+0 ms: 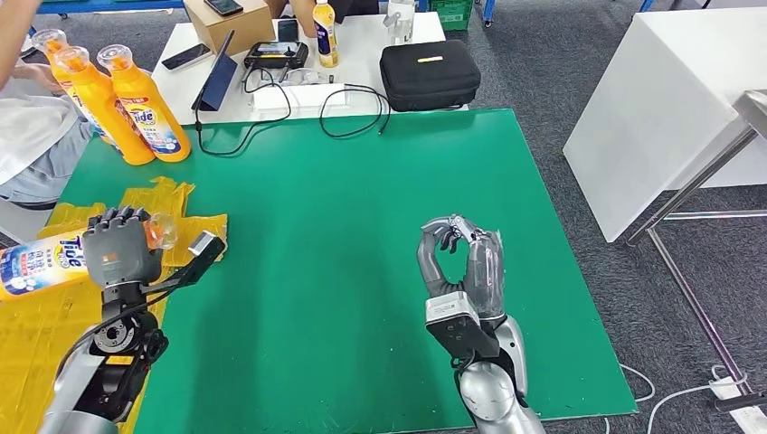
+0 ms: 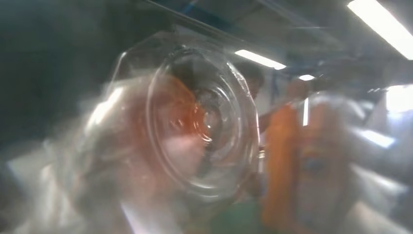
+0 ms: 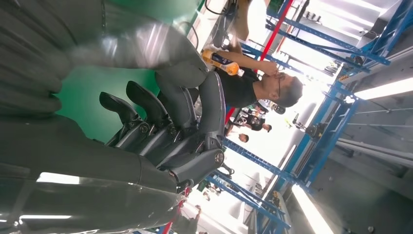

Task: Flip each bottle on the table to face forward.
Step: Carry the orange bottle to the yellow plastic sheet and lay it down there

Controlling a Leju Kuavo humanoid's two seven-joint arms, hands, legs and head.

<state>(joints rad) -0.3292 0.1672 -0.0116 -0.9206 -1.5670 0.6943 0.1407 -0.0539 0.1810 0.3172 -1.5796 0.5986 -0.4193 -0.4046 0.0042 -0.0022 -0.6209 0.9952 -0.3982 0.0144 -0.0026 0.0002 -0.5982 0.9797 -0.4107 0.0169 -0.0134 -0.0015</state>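
An orange Tide bottle [image 1: 36, 262] is held sideways in the air above the left edge of the green mat [image 1: 344, 235], label up, its clear cap [image 1: 163, 232] pointing right. My left hand [image 1: 122, 246] grips it around the neck end. The left wrist view is blurred, with that clear cap [image 2: 204, 122] close to the lens. Three more orange Tide bottles [image 1: 136, 104] stand upright at the back left corner. My right hand [image 1: 457, 258] hovers over the mat's right half, its fingers [image 3: 165, 126] curled in towards the thumb with nothing in them.
Yellow tape patches [image 1: 172, 212] cover the mat's left side. Behind the mat, a white table carries a black case [image 1: 429, 74], cables [image 1: 353, 108], a tablet [image 1: 215, 74] and a small bottle [image 1: 325, 34]. A person [image 1: 27, 117] sits at the far left. Another white table [image 1: 669, 99] stands right.
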